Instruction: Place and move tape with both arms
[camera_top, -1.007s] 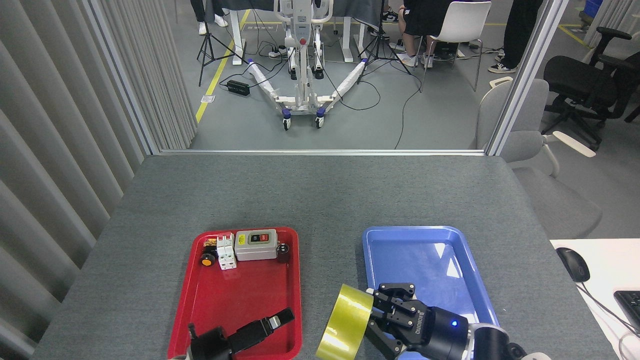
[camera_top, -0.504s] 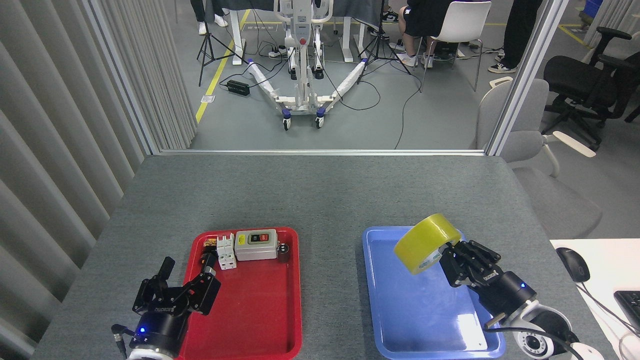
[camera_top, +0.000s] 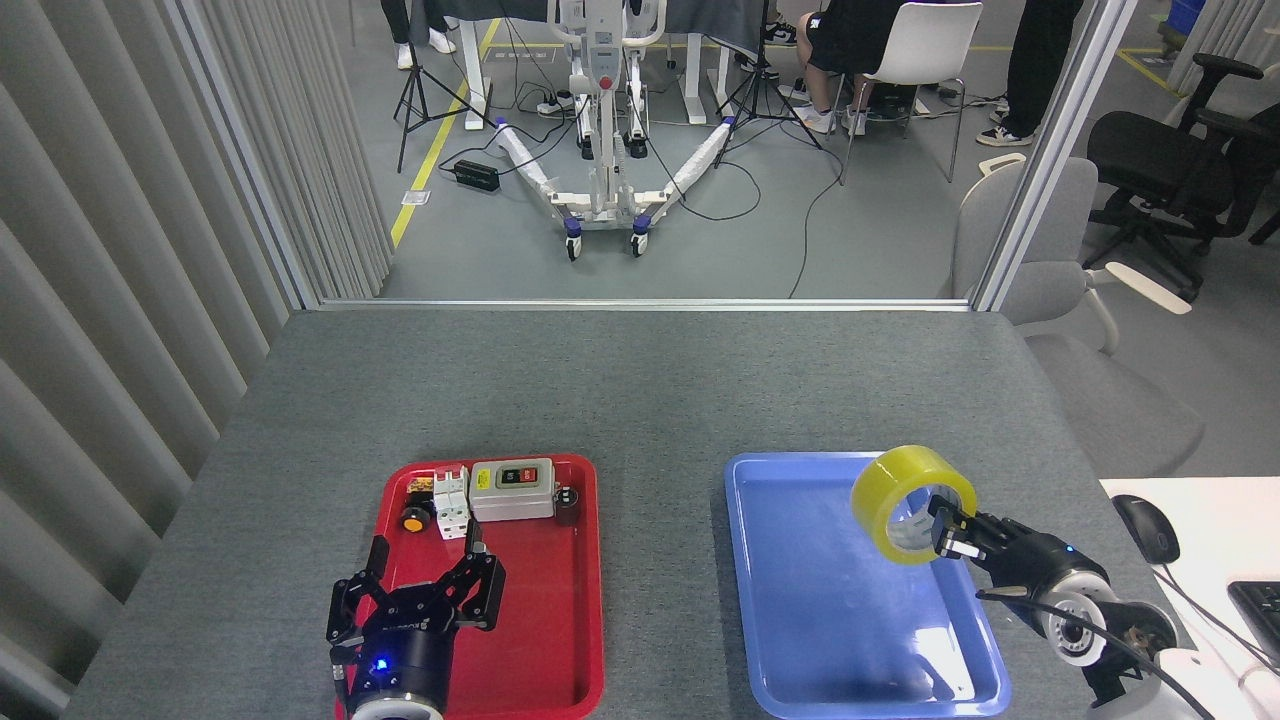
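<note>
The tape, a wide yellow roll with a white printed core, hangs tilted above the right side of the blue tray. My right gripper reaches in from the lower right and is shut on the roll's wall, with one finger inside the core. My left gripper stands open over the near-left part of the red tray, its fingers spread and nothing between them.
At the red tray's far end sit a grey switch box, a white breaker, a small orange-capped button and a small dark part. A computer mouse lies on a white desk at the right.
My right gripper has carried the tape well to the right and turned it so its core faces me. My left gripper has moved but is still over the red tray.
</note>
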